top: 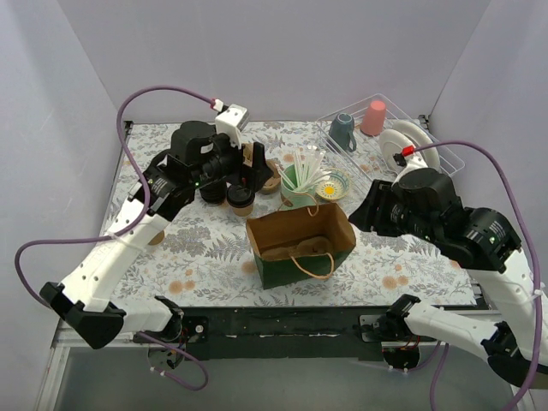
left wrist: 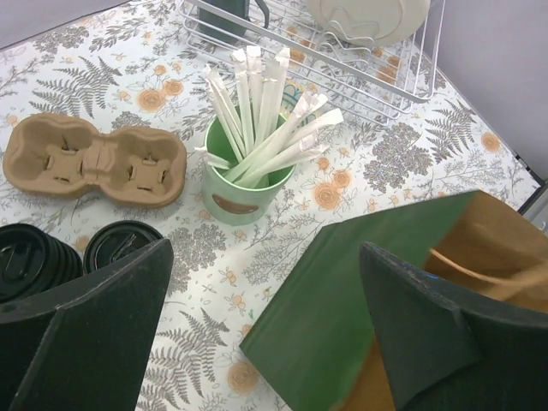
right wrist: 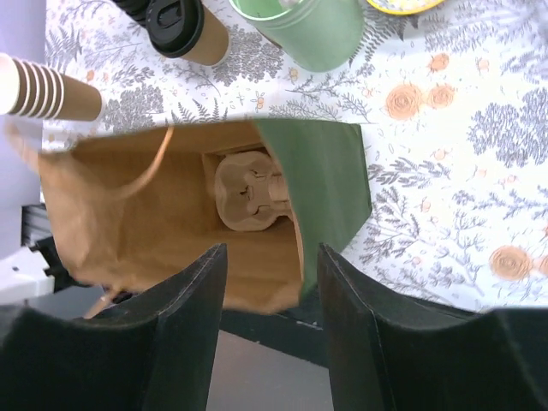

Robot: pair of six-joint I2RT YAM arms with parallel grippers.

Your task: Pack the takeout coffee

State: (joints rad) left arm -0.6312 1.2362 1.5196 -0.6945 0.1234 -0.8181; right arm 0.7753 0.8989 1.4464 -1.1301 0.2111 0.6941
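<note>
The takeout coffee (top: 241, 199), a brown paper cup with a black lid, stands upright on the table left of the bag. It also shows in the right wrist view (right wrist: 184, 30), and its lid shows in the left wrist view (left wrist: 120, 244). The open brown and green paper bag (top: 300, 244) holds a pulp cup carrier (right wrist: 250, 193). My left gripper (left wrist: 265, 342) is open and empty, above the table between the coffee and the bag. My right gripper (right wrist: 270, 334) is open and empty, over the bag's right edge.
A second pulp carrier (left wrist: 94, 161) and a black stack of lids (left wrist: 34, 257) lie near the coffee. A green cup of wrapped straws (left wrist: 248, 171) stands behind the bag, beside a yellow bowl (top: 332, 184). A stack of paper cups (right wrist: 47, 90) lies left. The wire dish rack (top: 385, 137) holds a teal mug (top: 342, 130).
</note>
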